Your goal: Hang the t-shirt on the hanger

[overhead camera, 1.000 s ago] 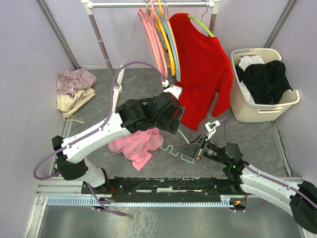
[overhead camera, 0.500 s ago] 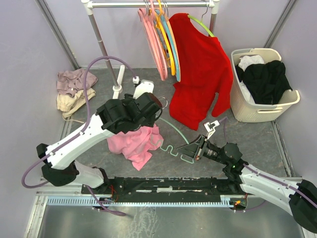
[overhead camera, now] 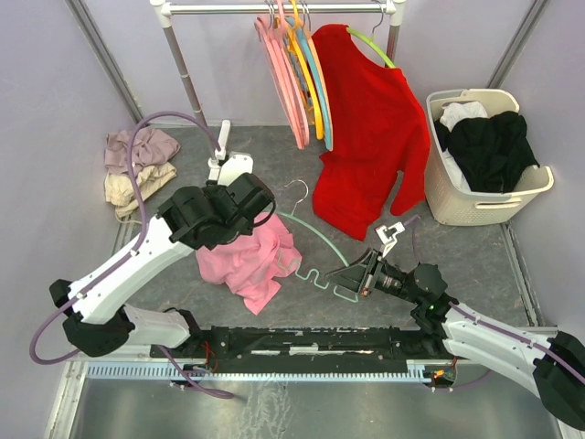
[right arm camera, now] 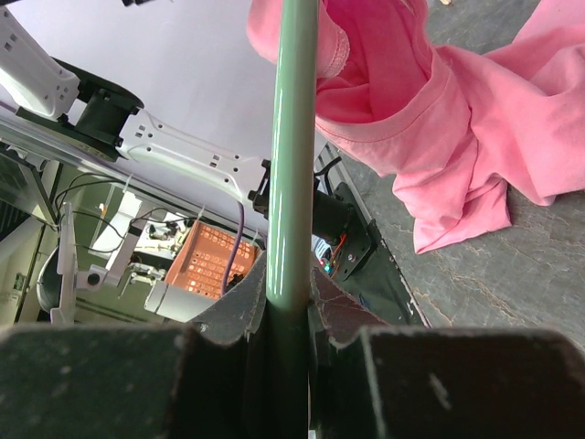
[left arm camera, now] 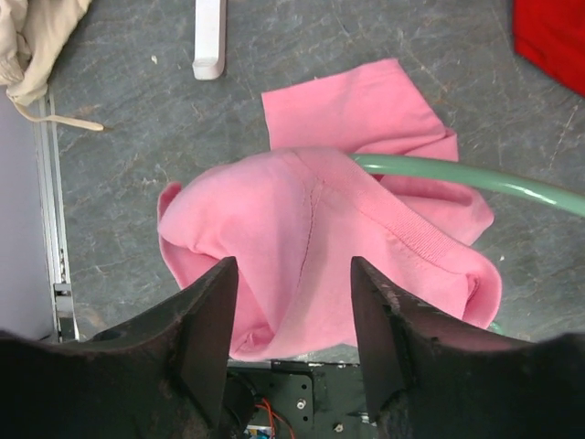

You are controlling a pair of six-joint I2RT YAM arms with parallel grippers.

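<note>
The pink t-shirt [overhead camera: 249,263] lies crumpled on the grey floor, left of centre. The mint-green hanger [overhead camera: 315,233] lies tilted beside it, with one end running in under the shirt's ribbed collar [left arm camera: 416,233]. My right gripper [overhead camera: 355,274] is shut on the hanger's bar [right arm camera: 294,137], with the shirt [right arm camera: 439,101] beyond it. My left gripper [overhead camera: 236,218] hovers over the shirt. In its wrist view the gripper [left arm camera: 292,273] is open and empty, with the shirt [left arm camera: 302,229] and the hanger [left arm camera: 475,178] below it.
A clothes rail [overhead camera: 274,7] at the back holds pink hangers [overhead camera: 283,73] and a red shirt [overhead camera: 370,128] on a lime-green hanger. A beige laundry basket [overhead camera: 448,197] stands at the right. A pile of beige and pink clothes [overhead camera: 132,165] lies at the left. The rail's white foot [left arm camera: 208,37] is near the shirt.
My left arm has swung left and back, away from the red shirt, and is now over the pink t-shirt. The hanger's hook is uncovered. The right arm has not moved.
</note>
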